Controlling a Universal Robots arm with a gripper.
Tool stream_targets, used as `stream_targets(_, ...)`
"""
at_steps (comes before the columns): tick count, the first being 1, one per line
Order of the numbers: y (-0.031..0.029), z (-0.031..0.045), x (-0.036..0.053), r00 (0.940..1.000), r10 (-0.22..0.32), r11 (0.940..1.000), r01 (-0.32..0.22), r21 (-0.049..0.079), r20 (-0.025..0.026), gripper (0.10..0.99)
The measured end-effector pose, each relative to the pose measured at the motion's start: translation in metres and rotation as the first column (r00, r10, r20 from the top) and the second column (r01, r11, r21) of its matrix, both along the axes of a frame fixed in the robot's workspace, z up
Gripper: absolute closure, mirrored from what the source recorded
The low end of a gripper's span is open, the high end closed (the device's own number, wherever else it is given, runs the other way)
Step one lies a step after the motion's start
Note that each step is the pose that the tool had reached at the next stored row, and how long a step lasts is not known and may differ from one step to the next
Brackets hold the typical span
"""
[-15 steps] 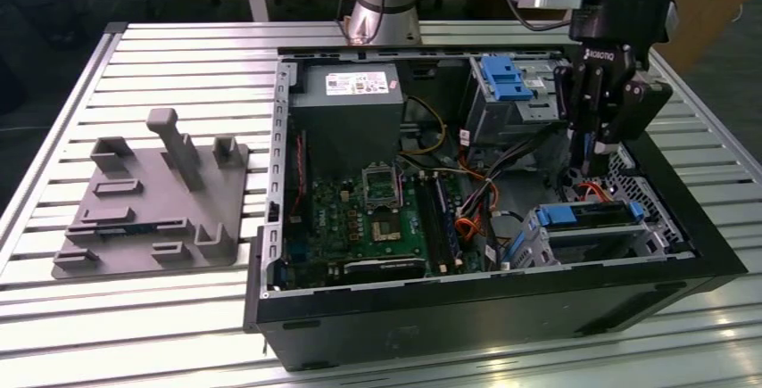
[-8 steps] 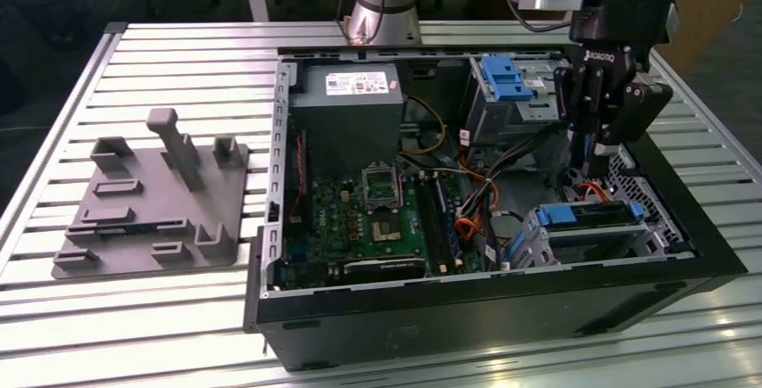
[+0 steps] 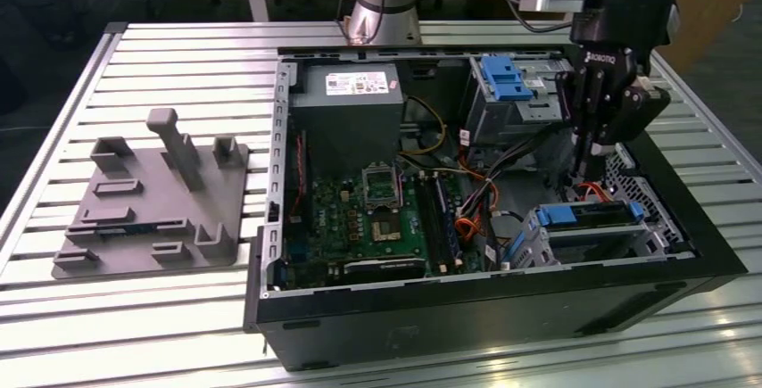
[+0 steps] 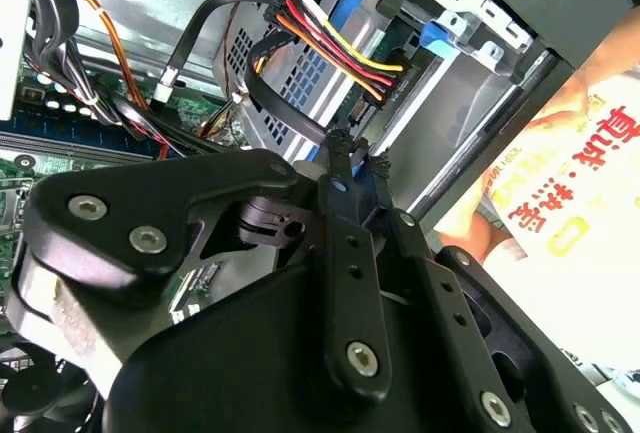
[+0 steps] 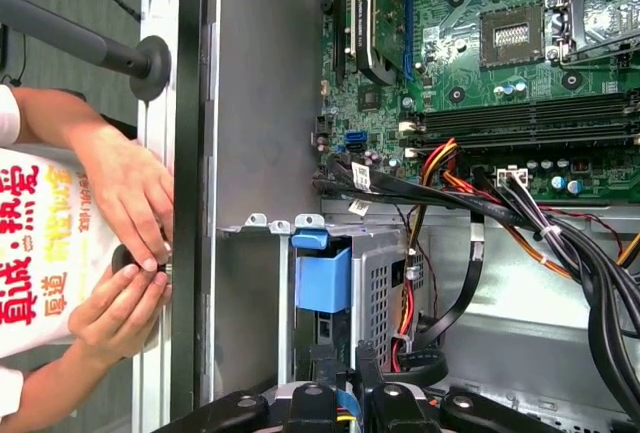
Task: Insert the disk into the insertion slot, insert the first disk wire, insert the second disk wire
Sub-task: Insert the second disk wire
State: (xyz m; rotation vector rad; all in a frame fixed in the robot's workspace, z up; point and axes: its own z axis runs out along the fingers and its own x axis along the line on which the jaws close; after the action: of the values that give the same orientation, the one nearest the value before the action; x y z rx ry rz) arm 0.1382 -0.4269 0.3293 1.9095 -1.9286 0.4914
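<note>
- Inside the open computer case (image 3: 476, 303) on the slatted metal worktop (image 3: 178, 317), the disk (image 3: 587, 215) sits in the insertion slot (image 3: 545, 247) at the exterior view's right, with its blue carrier showing at the top of the bay.
- The first wrist view shows the disk (image 5: 322, 278) lodged in the perforated slot (image 5: 378, 283).
- The gripper (image 3: 583, 172) reaches down into the case just behind the disk, between it and the taller grey cage (image 3: 524, 107) with its blue latch (image 3: 502, 78).
- In the second wrist view the jaws of the gripper (image 4: 357, 156) are drawn nearly together, pinching the end of a black wire (image 4: 290, 113) close to the disk's rear.
- A bundle of red, yellow, orange and black wires (image 4: 335, 43) runs to a black plug just beside the jaws' tips.
- A white label (image 3: 348, 83) with dark print lies on the grey power supply (image 3: 345, 125), and the green motherboard (image 3: 375, 218) lies next to it.
- Outside the case wall, a person (image 5: 125, 193) wears a white garment (image 5: 35, 253) printed with large red characters.
- A grey fixture plate (image 3: 149, 205) with upright posts rests on the worktop at the exterior view's left, apart from the case.
</note>
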Motion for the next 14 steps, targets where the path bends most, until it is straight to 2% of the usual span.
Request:
stream_targets(10,-0.0012,0.0001,0.0001,1.0000,0.000,1.0000,0.000,0.001,0.0000,0.890)
stream_targets(12,-0.0030,0.0010,0.0001,1.0000,0.000,0.9999,0.000,0.012,0.0000,0.890)
stream_targets(14,-0.0049,0.0018,0.0001,1.0000,0.000,0.9995,0.000,0.031,0.0000,0.890)
